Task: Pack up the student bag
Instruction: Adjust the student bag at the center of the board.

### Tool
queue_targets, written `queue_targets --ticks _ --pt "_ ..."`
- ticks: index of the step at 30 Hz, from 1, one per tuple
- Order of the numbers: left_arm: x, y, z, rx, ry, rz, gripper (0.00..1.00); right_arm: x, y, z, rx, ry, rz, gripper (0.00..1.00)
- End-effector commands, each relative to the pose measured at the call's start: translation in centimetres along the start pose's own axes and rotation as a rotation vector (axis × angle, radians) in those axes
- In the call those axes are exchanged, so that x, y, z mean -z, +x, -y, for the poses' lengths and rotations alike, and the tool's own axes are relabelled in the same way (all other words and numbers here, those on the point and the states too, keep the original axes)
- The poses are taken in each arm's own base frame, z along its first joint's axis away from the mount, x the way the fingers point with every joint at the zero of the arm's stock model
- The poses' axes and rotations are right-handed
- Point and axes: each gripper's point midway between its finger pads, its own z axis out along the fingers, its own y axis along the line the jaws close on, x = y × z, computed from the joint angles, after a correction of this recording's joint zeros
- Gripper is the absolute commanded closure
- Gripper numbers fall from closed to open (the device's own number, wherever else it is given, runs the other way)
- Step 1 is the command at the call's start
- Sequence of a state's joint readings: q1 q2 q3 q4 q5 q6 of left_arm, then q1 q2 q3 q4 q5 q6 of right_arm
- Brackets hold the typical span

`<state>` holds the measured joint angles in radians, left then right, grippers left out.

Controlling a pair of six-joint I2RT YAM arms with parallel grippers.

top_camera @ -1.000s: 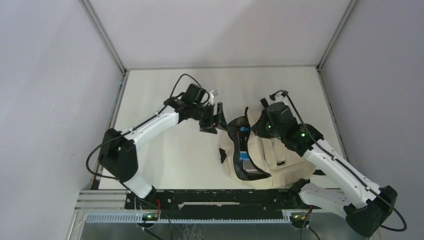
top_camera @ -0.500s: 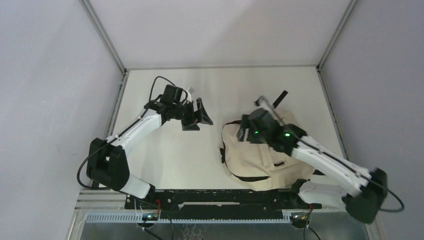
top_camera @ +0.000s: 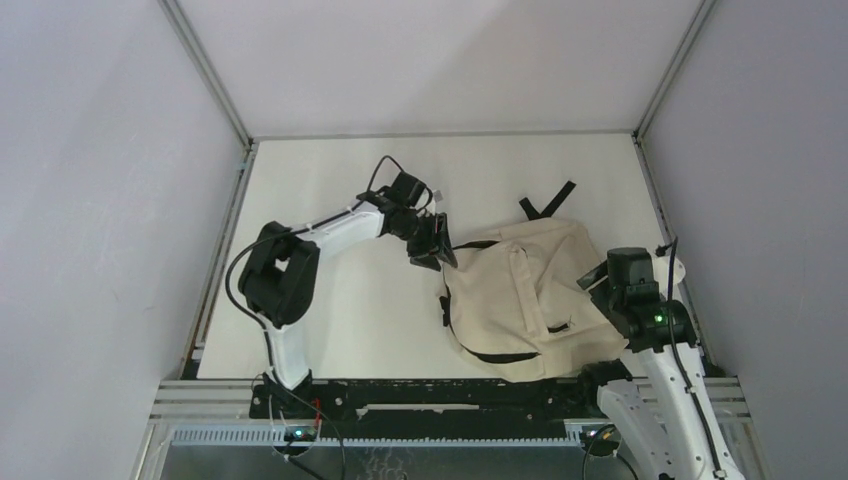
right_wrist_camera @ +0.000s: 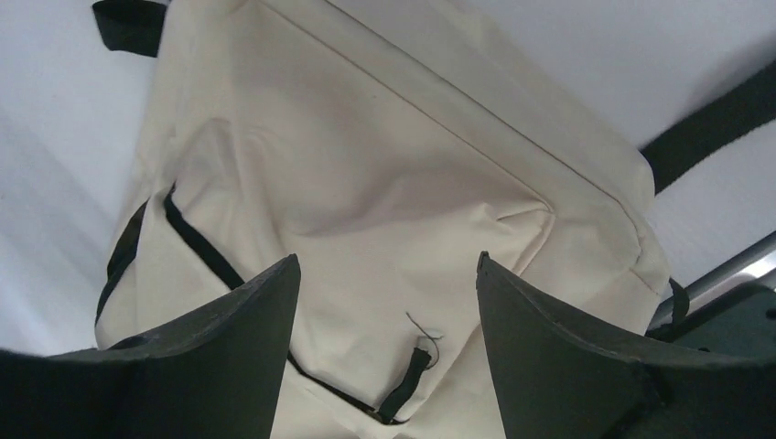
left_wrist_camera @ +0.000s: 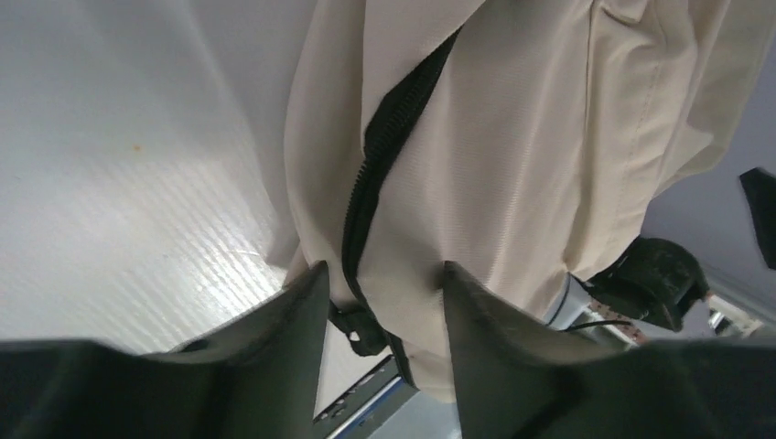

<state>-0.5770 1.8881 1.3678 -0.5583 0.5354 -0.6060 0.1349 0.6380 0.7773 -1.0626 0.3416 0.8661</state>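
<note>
Cream fabric takes up most of the scene: we count one student bag (top_camera: 525,290), lying flat on the white table (top_camera: 340,320), right of centre and between the two arms. At its far edge we see two black strap ends (top_camera: 548,200) spread in a V on the table.

We count two arms and two grippers, each with two dark fingers (left_wrist_camera: 274,347). From above, the left gripper (left_wrist_camera: 382,274) sits at the bag's far left corner. In its wrist view the jaws stand apart, one on either side of the bag's edge, and one black zipper line (left_wrist_camera: 361,201) runs down the fabric into the gap between them. We cannot tell whether the fingertips touch the cloth.

The right gripper (right_wrist_camera: 386,260) sits by the bag's right side, near the table's right edge. Its jaws are spread wide with nothing between them, and the bag lies beyond the fingertips, apart from them. In that view we count one black pocket zipper (right_wrist_camera: 197,242), one small black pull tab (right_wrist_camera: 412,370) with a loose thread beside it, and two black straps, one at the upper left (right_wrist_camera: 128,23) and one at the right (right_wrist_camera: 705,128).
</note>
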Motion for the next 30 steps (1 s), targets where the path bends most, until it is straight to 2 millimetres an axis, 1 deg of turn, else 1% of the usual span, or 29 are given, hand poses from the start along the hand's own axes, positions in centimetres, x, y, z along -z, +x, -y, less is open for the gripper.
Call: queue_targets --ticks 1,2,5,6,7,10,13,16,17,19,22,24,27,30 --pt "0.1 0.0 1.8 -0.027 0.078 0.016 0.59 -1.2 1.9 1.3 -0.133 0.056 -0.061 0.22" --pt "-0.1 0.1 2.0 -0.024 0.089 0.01 0.69 -1.8 2.7 1.2 -0.139 0.055 -0.091 0.23" --pt "-0.4 0.5 2.4 -0.02 0.121 -0.015 0.91 -3.7 5.0 1.2 -0.145 0.062 -0.175 0.24" --pt "-0.4 0.6 2.4 -0.019 0.124 -0.017 0.98 -4.2 5.6 1.0 -0.139 0.057 -0.201 0.24" --pt "-0.3 0.5 2.4 -0.019 0.124 -0.011 1.0 -4.5 6.0 0.9 -0.131 0.056 -0.219 0.25" --pt "0.8 0.0 3.0 -0.018 0.146 0.037 1.0 -5.2 6.7 -0.2 -0.089 -0.002 -0.259 0.25" --pt "2.3 -1.2 3.6 -0.012 0.178 0.088 1.0 -4.8 7.9 -3.5 -0.003 -0.188 -0.358 0.29" --pt "3.5 -3.0 4.1 -0.013 0.186 0.133 1.0 -3.3 8.6 -7.4 0.042 -0.389 -0.416 0.3" --pt "3.8 -3.7 4.4 -0.018 0.187 0.143 1.0 -2.5 8.5 -8.6 0.059 -0.457 -0.407 0.3" --pt "4.2 -5.3 4.8 -0.022 0.182 0.161 1.0 -1.2 7.9 -10.0 0.084 -0.525 -0.349 0.28" --pt "4.5 -7.7 4.9 -0.007 0.171 0.192 1.0 0.2 6.9 -10.6 0.132 -0.55 -0.26 0.24" --pt "5.1 -9.3 5.0 -0.002 0.163 0.224 1.0 1.1 6.8 -10.7 0.196 -0.561 -0.229 0.23" --pt "6.4 -11.2 4.7 0.007 0.133 0.282 1.0 2.0 7.4 -10.5 0.304 -0.556 -0.206 0.23" --pt "8.5 -12.6 3.8 0.022 0.089 0.359 1.0 2.9 9.1 -11.2 0.439 -0.589 -0.201 0.24"
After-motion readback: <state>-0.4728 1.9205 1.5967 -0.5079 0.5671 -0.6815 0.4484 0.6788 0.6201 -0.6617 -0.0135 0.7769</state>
